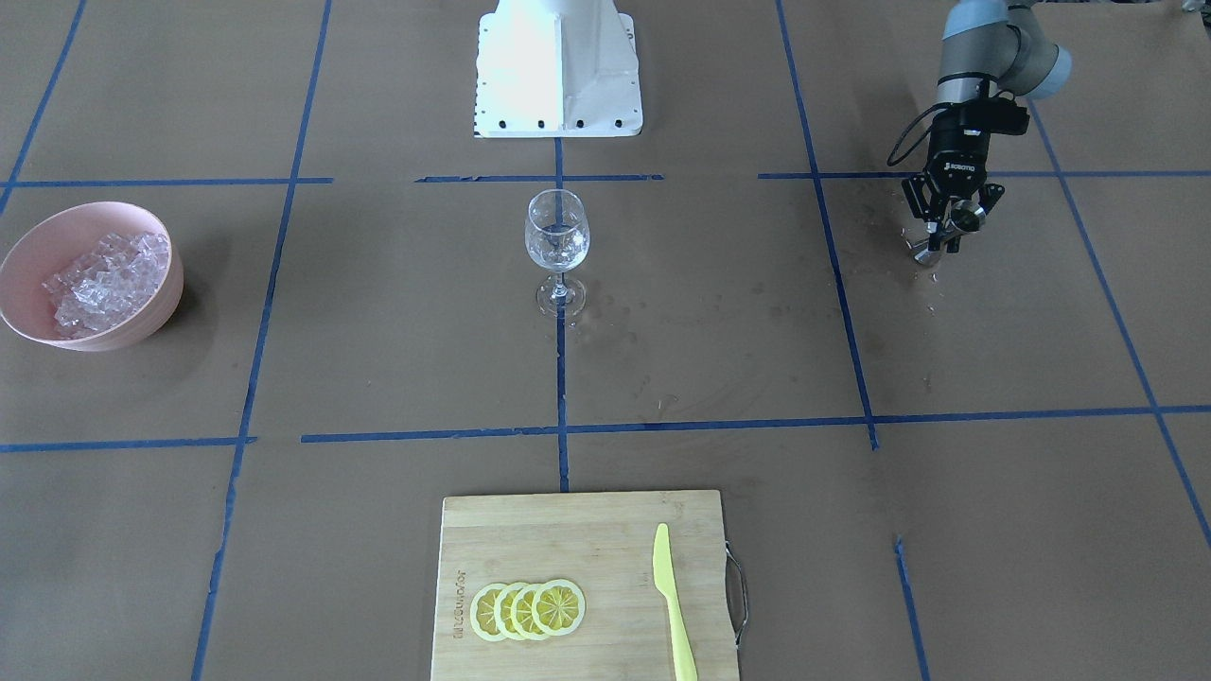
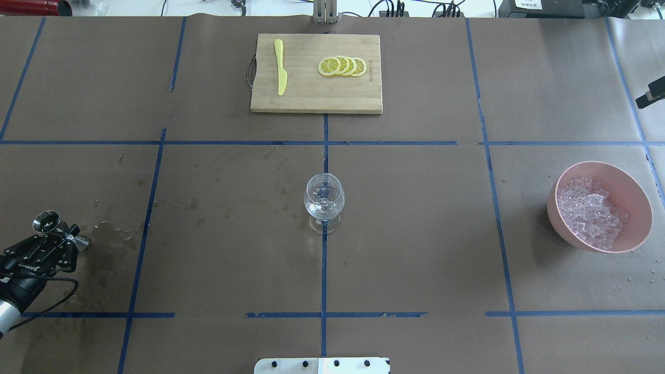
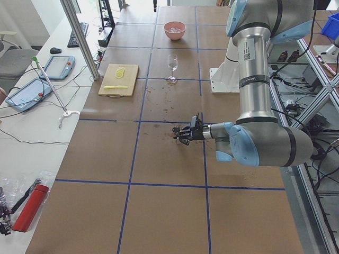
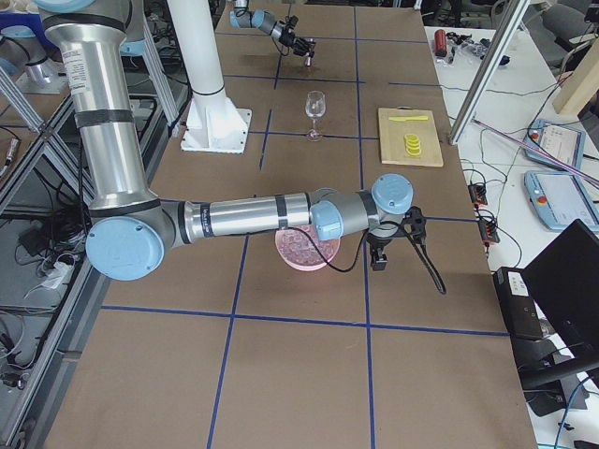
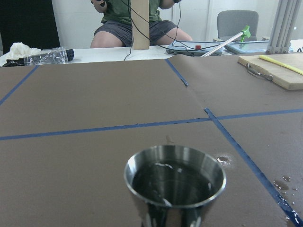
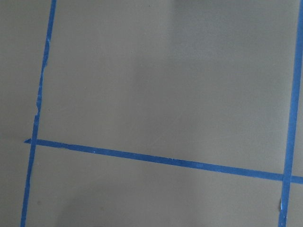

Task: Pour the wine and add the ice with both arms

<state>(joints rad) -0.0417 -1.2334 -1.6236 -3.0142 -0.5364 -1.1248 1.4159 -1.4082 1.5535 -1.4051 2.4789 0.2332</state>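
Closest to the left wrist camera stood a small steel cup [image 5: 175,156], upright and clamped at its body by the left gripper [image 1: 946,230], which was narrowed on it. Inside lay the wine [image 5: 170,187]: colourless, reading dark against the metal, with a few bright streaks of shine on its surface and its level below the rim. Dark wet marks [image 2: 109,234] and small droplets spotted the brown bench [image 1: 378,331] just beside that cup, at the robot's left end. Fainter spots lay around the foot of the wine glass [image 1: 556,236].

The glass stood upright at the bench's middle on a blue tape line [image 1: 561,378], well apart from the cup. Its lower bowl glinted, but whether liquid was in it could not be told.

The ice [image 1: 104,279] was a heap of small clear, glassy cubes in a pink bowl [image 1: 142,326] at the robot's right end. The right gripper [image 4: 379,254] hung pointing down near that bowl, on the operators' side of it; it was wide open.

A wooden cutting board [image 1: 568,530] at the operators' edge carried four overlapping lemon slices [image 1: 530,608] and a yellow knife [image 1: 672,605].
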